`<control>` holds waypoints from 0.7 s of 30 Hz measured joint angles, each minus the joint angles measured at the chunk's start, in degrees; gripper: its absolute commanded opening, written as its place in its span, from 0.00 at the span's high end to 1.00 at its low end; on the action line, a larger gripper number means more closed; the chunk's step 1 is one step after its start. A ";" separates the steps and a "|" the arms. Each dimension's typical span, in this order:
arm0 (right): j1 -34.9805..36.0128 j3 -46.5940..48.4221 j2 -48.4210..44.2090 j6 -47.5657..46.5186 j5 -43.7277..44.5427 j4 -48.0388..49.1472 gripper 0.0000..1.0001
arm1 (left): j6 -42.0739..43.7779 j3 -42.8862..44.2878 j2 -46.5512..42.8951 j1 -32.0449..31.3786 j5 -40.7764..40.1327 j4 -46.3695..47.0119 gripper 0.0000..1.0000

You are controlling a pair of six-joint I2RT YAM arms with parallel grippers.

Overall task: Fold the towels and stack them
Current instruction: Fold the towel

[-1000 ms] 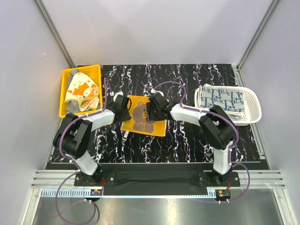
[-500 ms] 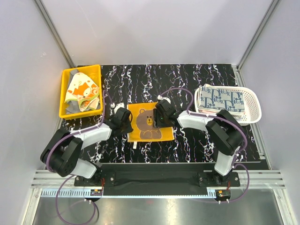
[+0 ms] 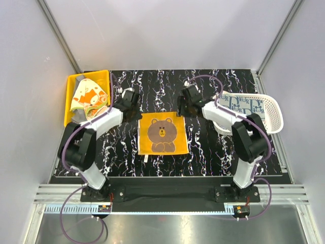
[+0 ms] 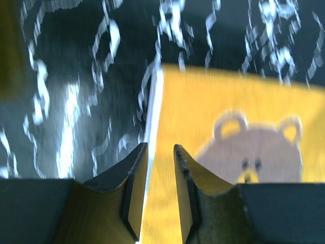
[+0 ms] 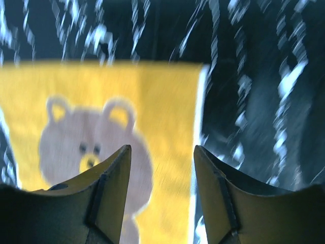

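Note:
A yellow towel [image 3: 162,133] printed with a brown bear lies spread flat on the black marbled table. My left gripper [image 3: 135,107] hovers at its far left corner and my right gripper [image 3: 184,107] at its far right corner. In the left wrist view the left gripper [image 4: 160,150] shows a narrow gap with the towel [image 4: 203,101] below it and nothing pinched. The right gripper [image 5: 162,150] stands partly open over the towel [image 5: 162,91]. A blue-white patterned towel [image 3: 245,104] lies in the white basket. A cream and orange towel [image 3: 89,97] sits crumpled in the yellow bin.
The yellow bin [image 3: 69,109] stands at the far left of the table, with a grey cloth [image 3: 76,81] under the crumpled towel. The white slotted basket [image 3: 273,109] stands at the far right, partly behind my right arm. Grey walls close in on both sides.
Both grippers brought the yellow towel toward the near side, laid it flat and let go of it. They then drew back to its far corners and opened wider.

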 measured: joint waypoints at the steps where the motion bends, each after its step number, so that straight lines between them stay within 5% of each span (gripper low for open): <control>1: -1.25 2.14 1.57 -0.66 0.20 -0.09 0.41 | 0.72 1.86 2.32 0.66 -0.09 -0.02 0.67; 10: -3.65 12.87 15.39 -5.16 0.87 -2.91 0.41 | 4.22 11.56 16.04 1.92 0.13 -4.37 0.64; 21: -4.76 16.24 18.62 -6.38 1.44 -4.04 0.42 | 5.44 14.10 17.68 3.19 -0.37 -5.92 0.60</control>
